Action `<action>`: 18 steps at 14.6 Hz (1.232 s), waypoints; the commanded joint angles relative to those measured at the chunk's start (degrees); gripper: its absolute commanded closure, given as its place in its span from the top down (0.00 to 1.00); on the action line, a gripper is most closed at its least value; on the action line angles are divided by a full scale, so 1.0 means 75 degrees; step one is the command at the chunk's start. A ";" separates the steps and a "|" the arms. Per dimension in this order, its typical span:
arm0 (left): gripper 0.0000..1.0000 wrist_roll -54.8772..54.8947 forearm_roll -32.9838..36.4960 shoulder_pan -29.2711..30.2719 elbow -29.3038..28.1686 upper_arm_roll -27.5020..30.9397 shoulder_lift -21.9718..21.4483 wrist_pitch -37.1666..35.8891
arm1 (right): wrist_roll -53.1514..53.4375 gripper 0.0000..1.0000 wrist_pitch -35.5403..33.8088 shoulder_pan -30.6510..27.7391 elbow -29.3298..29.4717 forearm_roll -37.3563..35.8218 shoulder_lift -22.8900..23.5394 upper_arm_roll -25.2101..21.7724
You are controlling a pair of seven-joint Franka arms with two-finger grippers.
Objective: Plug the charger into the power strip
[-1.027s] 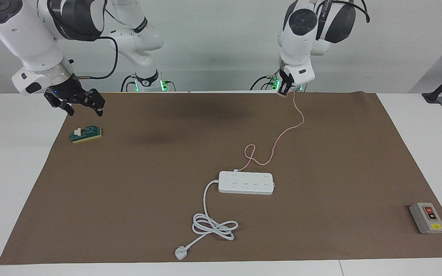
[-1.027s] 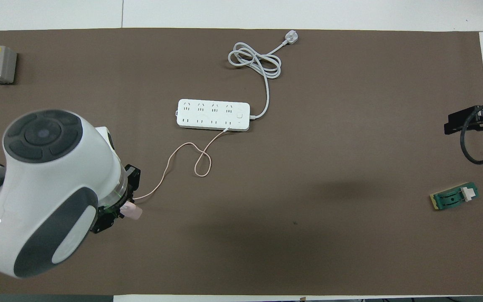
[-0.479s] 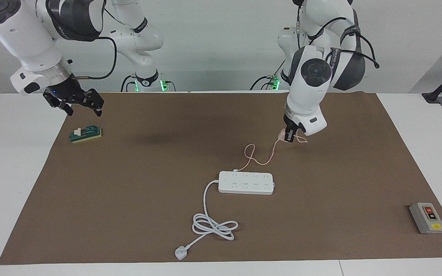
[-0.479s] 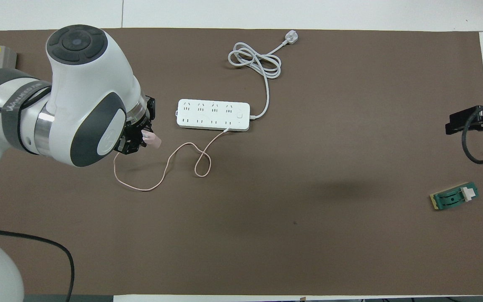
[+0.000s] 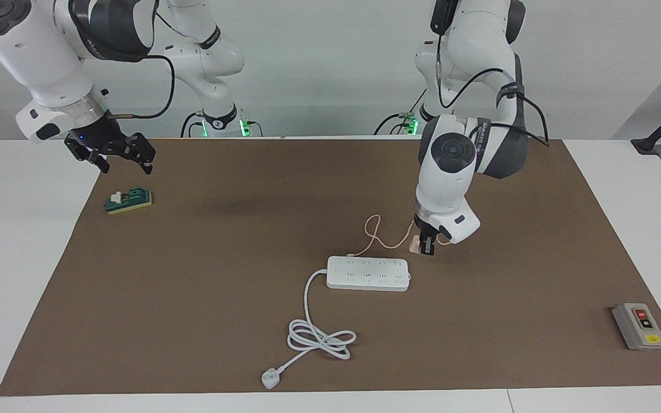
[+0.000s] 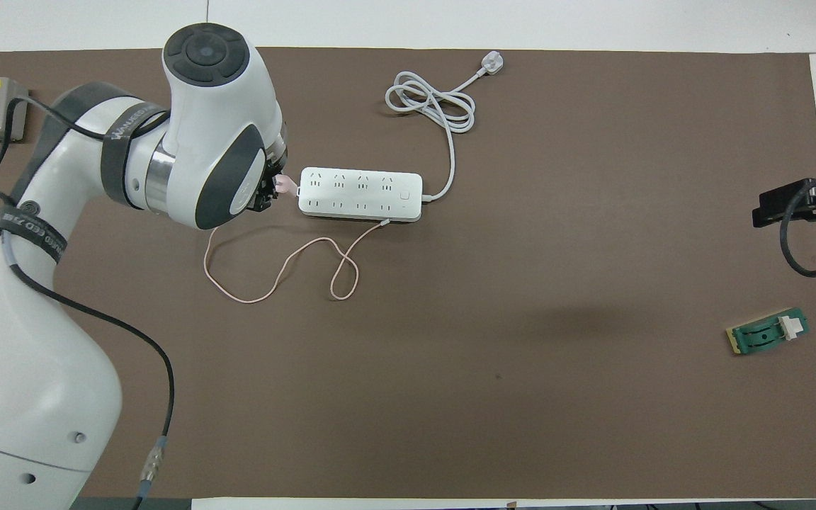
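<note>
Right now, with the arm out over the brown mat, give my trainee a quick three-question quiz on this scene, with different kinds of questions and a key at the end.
1. True or false: the small pale pink cube-shaped charger is already seated in the long white power strip.
2. Which hand holds the charger: A the left hand, B the right hand, C neither?
3. Fill in: the open right hand waits in the air close to the small green block with a white part, at the ____ arm's end of the table.

Key: 1 false, it is held just off the strip's end; 2 A; 3 right.
</note>
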 commanded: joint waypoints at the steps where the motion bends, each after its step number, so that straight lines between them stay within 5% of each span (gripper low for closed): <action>1: 0.00 -0.0454 0.0206 -0.0094 0.0953 0.0050 0.0674 -0.0112 | -0.0071 1.00 -0.0090 -0.0051 -0.0090 0.0110 -0.0090 0.0020; 18: 0.00 -0.1053 0.0195 -0.0363 0.0568 0.0039 0.0863 -0.0264 | -0.0071 1.00 -0.0090 -0.0051 -0.0090 0.0110 -0.0090 0.0020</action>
